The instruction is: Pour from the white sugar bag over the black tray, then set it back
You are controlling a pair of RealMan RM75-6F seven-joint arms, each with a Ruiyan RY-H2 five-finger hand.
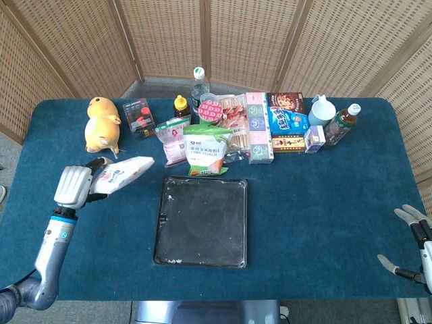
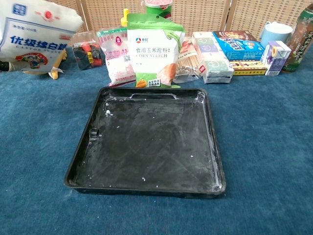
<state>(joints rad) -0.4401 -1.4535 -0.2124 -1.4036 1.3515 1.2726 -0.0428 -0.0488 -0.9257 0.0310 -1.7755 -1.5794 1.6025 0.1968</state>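
Observation:
My left hand (image 1: 75,185) grips the white sugar bag (image 1: 121,171) over the blue cloth, left of the black tray (image 1: 202,221). In the chest view the white sugar bag (image 2: 40,33) fills the top left corner, with blue print facing me, well left of the black tray (image 2: 151,142); the hand itself is hidden there. White powder streaks the tray floor. My right hand (image 1: 413,237) hangs at the table's right front corner, fingers apart, holding nothing.
Along the far edge stand a yellow plush toy (image 1: 101,125), a corn starch pouch (image 1: 208,150), a pink packet (image 1: 173,139), bottles, snack boxes (image 1: 287,125), a blue cup (image 1: 321,110) and a green bottle (image 1: 343,122).

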